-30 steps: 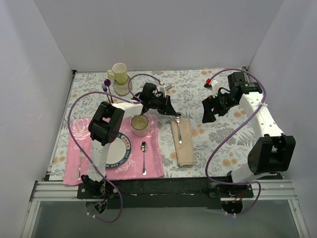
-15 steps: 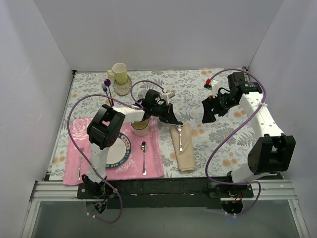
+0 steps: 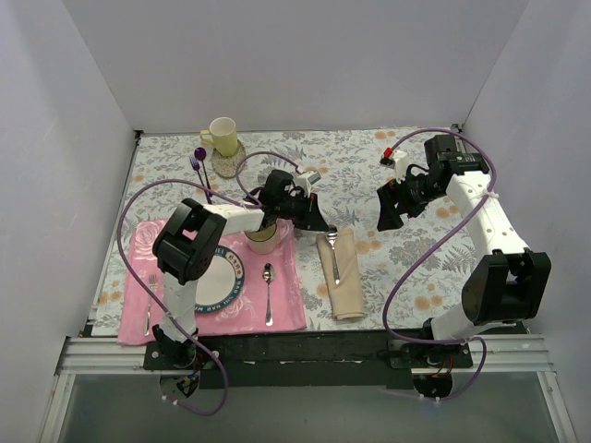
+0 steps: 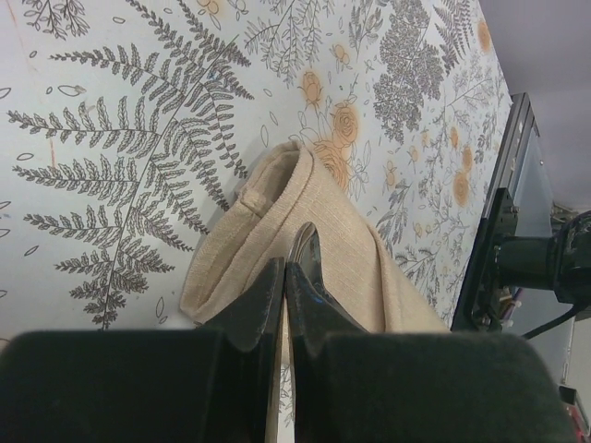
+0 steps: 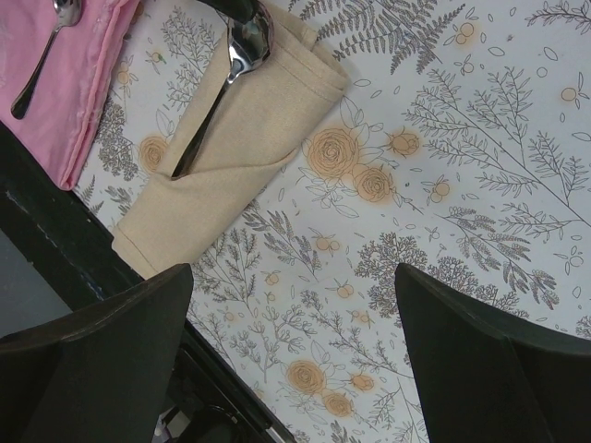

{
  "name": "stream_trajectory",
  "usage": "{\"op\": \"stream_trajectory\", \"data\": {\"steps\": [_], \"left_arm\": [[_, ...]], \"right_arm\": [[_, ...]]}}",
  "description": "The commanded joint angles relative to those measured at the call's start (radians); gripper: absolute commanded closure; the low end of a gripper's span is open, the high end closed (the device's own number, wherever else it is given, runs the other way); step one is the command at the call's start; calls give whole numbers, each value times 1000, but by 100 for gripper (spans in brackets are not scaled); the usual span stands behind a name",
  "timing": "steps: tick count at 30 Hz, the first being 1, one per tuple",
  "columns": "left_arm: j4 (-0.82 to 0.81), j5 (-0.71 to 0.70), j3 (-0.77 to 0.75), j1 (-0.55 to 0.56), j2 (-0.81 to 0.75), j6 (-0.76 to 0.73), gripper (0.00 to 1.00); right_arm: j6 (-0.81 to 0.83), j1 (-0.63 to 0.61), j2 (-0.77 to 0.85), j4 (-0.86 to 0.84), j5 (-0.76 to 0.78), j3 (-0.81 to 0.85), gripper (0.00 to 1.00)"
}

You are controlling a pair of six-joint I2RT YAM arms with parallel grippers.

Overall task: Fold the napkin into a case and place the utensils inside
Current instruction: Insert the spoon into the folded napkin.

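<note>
The beige napkin (image 3: 343,288) (image 5: 249,138) (image 4: 346,231) lies folded into a narrow case on the floral tablecloth. A small silver spoon (image 3: 333,255) (image 5: 217,101) rests lengthwise on it, bowl at the far end, handle tip at a fold edge. My left gripper (image 3: 322,224) (image 4: 284,268) is shut, its tips right at the spoon's bowl (image 4: 304,247); nothing shows between the jaws. My right gripper (image 3: 391,209) (image 5: 295,351) hovers open to the right of the case, over bare cloth. A silver fork (image 3: 148,303) lies on the pink placemat left of the plate.
The pink placemat (image 3: 288,277) carries a plate (image 3: 233,268), a beige cup (image 3: 261,236) and a longer silver spoon (image 3: 268,293). A yellow mug (image 3: 222,136) and purple-handled utensils (image 3: 199,159) stand at the back left. A red-and-white piece at the back right is part of my right gripper.
My left gripper moved slightly toward the front, still near the spoon's bowl, and the spoon and napkin shifted the same way together. The right arm stayed put.
</note>
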State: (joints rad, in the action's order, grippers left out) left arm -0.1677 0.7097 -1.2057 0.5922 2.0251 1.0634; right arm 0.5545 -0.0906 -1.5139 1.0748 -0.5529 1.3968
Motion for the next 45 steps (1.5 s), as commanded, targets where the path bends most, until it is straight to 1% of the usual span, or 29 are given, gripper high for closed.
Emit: {"op": "stream_trajectory", "data": {"steps": [1, 5, 9, 18, 29, 38, 40, 41, 44, 45], "left_arm": [[-53, -58, 28, 3, -106, 3, 100], [-64, -70, 25, 3, -112, -23, 100], [-47, -43, 18, 6, -105, -26, 100], [-50, -29, 100, 37, -140, -14, 100], [-84, -65, 159, 52, -183, 93, 100], [-90, -78, 210, 66, -189, 124, 100], [-79, -78, 207, 67, -183, 124, 97], [-75, -81, 204, 69, -181, 125, 88], [-33, -95, 173, 67, -192, 106, 70], [2, -105, 163, 67, -200, 95, 66]], "right_arm": [[12, 8, 17, 16, -28, -4, 1], [15, 8, 23, 16, -35, -9, 1], [13, 8, 18, 14, -39, -5, 1], [12, 8, 17, 11, -39, -2, 1], [12, 8, 12, 7, -42, -2, 1], [16, 8, 3, 5, -48, 1, 1], [19, 8, 0, 8, -48, 2, 1], [19, 8, 0, 11, -50, 1, 1], [24, 8, -3, 16, -50, 4, 1], [28, 8, -5, 16, -51, 7, 1]]}}
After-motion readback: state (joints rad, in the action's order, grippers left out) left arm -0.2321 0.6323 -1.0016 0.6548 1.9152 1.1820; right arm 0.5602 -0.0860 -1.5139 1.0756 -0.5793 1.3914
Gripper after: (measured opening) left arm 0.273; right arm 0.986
